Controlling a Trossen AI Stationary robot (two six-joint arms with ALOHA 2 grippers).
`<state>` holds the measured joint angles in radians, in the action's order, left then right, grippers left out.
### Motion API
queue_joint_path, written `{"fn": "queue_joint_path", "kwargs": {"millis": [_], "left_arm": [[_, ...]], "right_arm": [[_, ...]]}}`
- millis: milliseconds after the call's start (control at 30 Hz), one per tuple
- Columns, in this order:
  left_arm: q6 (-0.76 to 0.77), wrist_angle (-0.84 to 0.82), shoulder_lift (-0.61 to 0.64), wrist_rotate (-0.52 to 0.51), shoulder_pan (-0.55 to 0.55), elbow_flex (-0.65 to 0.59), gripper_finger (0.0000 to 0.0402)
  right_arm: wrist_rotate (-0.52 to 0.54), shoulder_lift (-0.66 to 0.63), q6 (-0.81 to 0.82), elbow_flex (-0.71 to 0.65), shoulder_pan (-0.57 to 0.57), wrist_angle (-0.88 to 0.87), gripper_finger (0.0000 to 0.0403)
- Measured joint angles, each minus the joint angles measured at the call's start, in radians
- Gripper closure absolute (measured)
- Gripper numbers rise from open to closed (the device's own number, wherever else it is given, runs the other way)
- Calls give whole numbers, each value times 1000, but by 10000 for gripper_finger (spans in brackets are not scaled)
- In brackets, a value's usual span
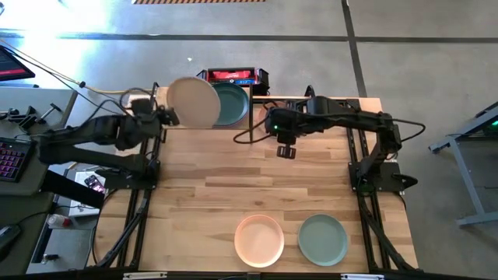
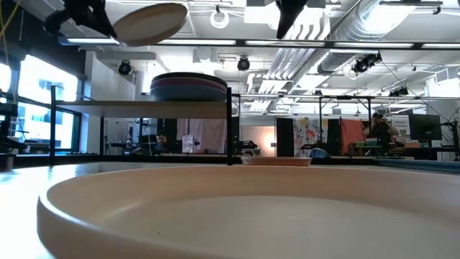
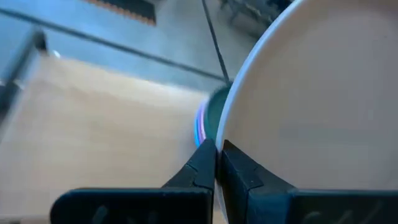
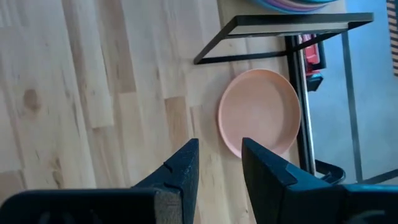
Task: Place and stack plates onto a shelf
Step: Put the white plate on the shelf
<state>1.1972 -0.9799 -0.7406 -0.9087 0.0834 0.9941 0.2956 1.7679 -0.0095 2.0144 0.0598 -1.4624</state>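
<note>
Over the desk's far edge, my left hand (image 1: 166,117) pinches the beige plate (image 1: 193,102) by its rim, just left of the shelf stack (image 1: 231,103); right hand (image 1: 285,149) narrowly open, idle.

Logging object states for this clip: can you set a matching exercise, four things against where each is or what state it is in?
Things:
1. beige plate
2. dark teal plate
3. sage green plate
4. right gripper

States:
A. lying on the tabletop beside the pale pink plate
B. open and empty, above bare tabletop
C. top of the stack on the shelf
D. clamped by its rim in the left gripper, above the shelf

Pairs: 1-D; 2-C; 3-A; 4-B
</note>
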Motion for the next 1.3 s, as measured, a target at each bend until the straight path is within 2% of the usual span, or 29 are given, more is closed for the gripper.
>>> {"fn": "queue_joint_path", "kwargs": {"millis": [367,700,1100,1300], "left_arm": [[-225,-2,-39,-45,270,114,401],[-258,-90,-115,-49,484,114,401],[-259,-240,-196,158,643,114,401],[-266,-249,-226,260,688,114,401]], "right_arm": [[-21,0,-42,0,55,-2,304],[-51,0,-52,0,65,-6,304],[-68,0,-51,0,65,-8,304],[-68,0,-51,0,64,-18,304]]}}
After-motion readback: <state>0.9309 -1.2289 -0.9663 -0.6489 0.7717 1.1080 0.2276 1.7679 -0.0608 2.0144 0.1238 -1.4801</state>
